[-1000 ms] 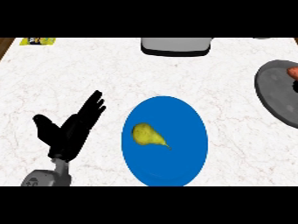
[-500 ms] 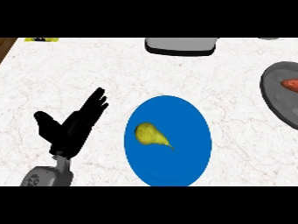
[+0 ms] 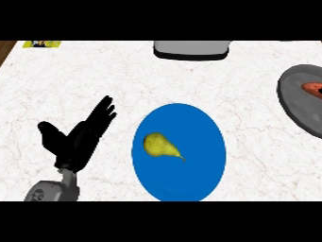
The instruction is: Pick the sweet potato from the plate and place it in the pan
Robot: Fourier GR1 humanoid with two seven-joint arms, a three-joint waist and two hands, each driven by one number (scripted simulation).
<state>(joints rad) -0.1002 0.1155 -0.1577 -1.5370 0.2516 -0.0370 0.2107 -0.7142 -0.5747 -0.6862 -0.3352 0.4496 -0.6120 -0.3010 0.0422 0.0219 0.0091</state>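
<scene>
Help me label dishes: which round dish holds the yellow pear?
The blue plate beside the left hand; the grey pan at right holds an orange sweet potato.

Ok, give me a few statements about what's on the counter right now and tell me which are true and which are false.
1. A yellow pear lies on the blue plate. True.
2. The left hand is curled round the pear. False: it is open, fingers straight, on the counter left of the plate, touching nothing.
3. The orange sweet potato lies in the grey pan at the view's right edge. True.
4. The sweet potato is on the blue plate. False: only the pear is on that plate.
5. A grey container sits at the counter's far edge. True.
</scene>
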